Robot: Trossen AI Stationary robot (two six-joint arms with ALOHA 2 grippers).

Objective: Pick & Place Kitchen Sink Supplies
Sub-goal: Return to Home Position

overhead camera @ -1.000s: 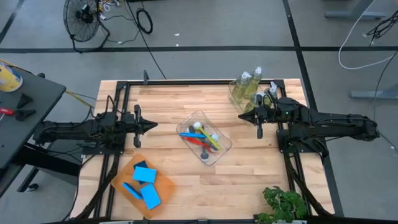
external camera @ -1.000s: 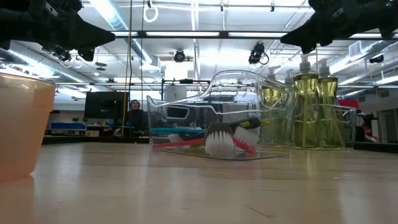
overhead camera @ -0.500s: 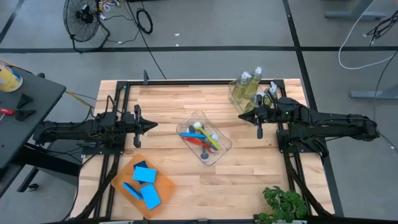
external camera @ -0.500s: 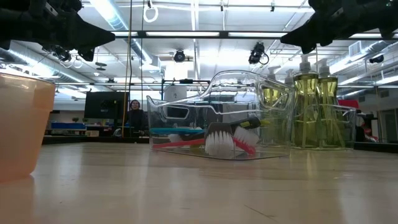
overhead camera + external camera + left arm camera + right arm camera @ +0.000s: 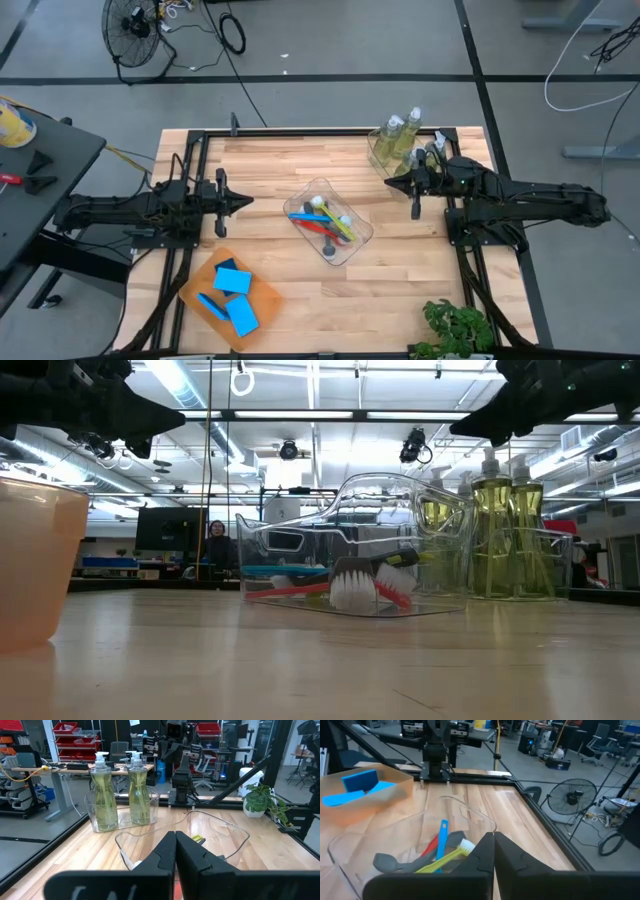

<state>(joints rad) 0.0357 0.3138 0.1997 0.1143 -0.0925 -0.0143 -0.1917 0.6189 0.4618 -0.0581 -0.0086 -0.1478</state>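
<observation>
Jaws on the left gripper and right gripper were pressed together, holding nothing. Brushes lay in the middle clear tub. Soap bottles stood in the far tub. Blue sponges lay in the orange tray.

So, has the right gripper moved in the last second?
Yes, slightly: the right gripper has edged toward the soap bottles in the high view.

No lettering legible — not on anything.
</observation>
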